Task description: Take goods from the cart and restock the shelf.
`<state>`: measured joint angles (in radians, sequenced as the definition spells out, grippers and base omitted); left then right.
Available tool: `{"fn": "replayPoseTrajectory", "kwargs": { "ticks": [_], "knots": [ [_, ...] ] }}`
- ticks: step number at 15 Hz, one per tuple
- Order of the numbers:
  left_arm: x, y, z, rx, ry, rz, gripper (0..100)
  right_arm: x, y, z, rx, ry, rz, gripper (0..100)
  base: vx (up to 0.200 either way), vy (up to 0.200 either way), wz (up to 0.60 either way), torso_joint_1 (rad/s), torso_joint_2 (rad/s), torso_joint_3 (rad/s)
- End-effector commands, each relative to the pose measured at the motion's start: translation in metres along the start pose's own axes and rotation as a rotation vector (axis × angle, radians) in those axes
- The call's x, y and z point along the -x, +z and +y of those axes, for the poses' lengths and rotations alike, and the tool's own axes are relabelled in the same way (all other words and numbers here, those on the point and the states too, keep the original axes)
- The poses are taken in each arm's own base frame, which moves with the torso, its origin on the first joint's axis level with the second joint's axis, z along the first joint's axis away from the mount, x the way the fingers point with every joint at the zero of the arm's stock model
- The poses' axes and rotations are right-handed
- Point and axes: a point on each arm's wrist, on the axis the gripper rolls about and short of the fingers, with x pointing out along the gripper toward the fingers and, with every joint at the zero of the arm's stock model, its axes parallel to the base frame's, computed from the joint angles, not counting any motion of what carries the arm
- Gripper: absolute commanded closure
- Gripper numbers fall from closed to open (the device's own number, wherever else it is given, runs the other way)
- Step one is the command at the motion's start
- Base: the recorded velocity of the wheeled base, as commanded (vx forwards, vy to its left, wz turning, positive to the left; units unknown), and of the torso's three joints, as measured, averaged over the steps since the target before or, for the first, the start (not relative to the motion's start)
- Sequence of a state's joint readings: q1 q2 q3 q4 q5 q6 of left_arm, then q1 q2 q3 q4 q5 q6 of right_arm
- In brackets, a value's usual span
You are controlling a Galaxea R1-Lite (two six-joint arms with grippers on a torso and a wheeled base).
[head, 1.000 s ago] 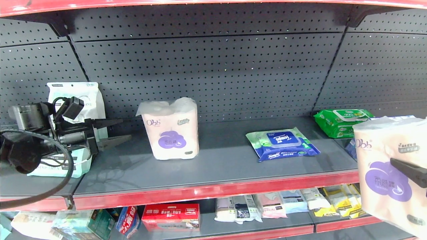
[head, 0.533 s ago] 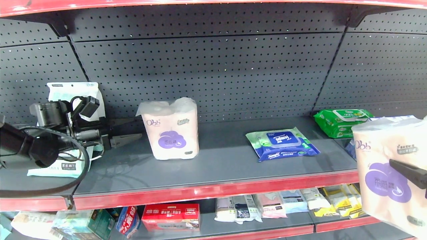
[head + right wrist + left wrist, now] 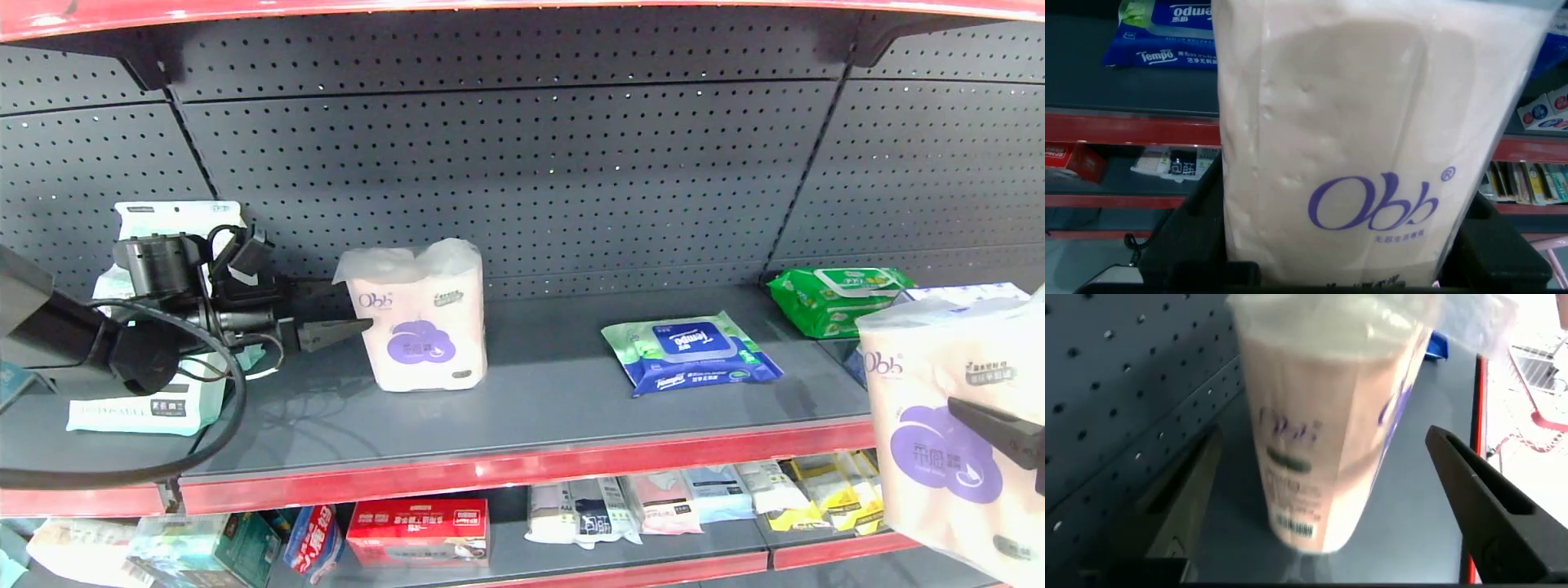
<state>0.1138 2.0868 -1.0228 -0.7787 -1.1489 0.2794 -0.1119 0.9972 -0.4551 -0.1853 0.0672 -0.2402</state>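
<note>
A pink toilet-paper pack (image 3: 420,318) with a purple print stands upright on the grey shelf (image 3: 555,392). My left gripper (image 3: 349,307) is open at that pack's left side. In the left wrist view the pack (image 3: 1323,433) sits between the spread fingers (image 3: 1478,506), with gaps on both sides. At the far right, in front of the shelf edge, my right gripper (image 3: 984,425) is shut on a second pack of the same kind (image 3: 947,441). The right wrist view has this pack (image 3: 1372,147) clamped between both fingers (image 3: 1188,237).
A blue wet-wipes pack (image 3: 690,351) lies flat right of centre, and a green pack (image 3: 841,298) lies further right at the back. A white pouch (image 3: 175,220) stands behind my left arm. The shelf's red front lip (image 3: 522,465) runs across, with several goods (image 3: 416,531) below.
My left arm has moved right along the shelf, and its open fingers now reach the standing pack. The pack in my right gripper has sunk slightly.
</note>
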Motion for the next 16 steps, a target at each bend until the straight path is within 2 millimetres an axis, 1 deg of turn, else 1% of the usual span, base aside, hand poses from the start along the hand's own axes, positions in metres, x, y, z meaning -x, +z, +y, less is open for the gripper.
{"fn": "replayPoseTrajectory", "kwargs": {
  "ticks": [1,3,7,9,12,16],
  "knots": [
    [-0.008,0.000,-0.001,-0.005,-0.020,-0.002,0,0.000,0.000,0.000,0.001,0.000,-0.001,100,0.000,0.000,0.00,0.000,0.00,0.000],
    [-0.015,-0.001,-0.003,-0.003,-0.037,0.000,0,0.000,0.000,0.000,0.001,0.000,0.001,100,0.000,0.000,0.00,0.000,0.00,0.000],
    [-0.028,0.001,0.004,-0.030,-0.055,-0.012,0,0.000,0.000,0.000,0.001,0.000,-0.001,100,0.000,0.000,0.00,0.000,0.00,0.000],
    [-0.035,0.001,0.002,-0.031,-0.071,-0.012,0,0.000,0.000,0.000,0.001,-0.002,-0.001,100,0.000,0.000,0.00,0.000,0.00,0.000],
    [-0.039,-0.001,0.005,-0.030,-0.075,-0.012,0,0.001,0.000,0.000,0.001,-0.002,-0.002,100,0.000,0.000,0.00,0.000,0.00,0.000],
    [-0.047,-0.003,0.003,-0.030,-0.095,-0.012,0,0.000,-0.001,0.000,0.001,0.000,0.001,100,0.000,0.000,0.00,0.000,0.00,0.000]
  ]
}}
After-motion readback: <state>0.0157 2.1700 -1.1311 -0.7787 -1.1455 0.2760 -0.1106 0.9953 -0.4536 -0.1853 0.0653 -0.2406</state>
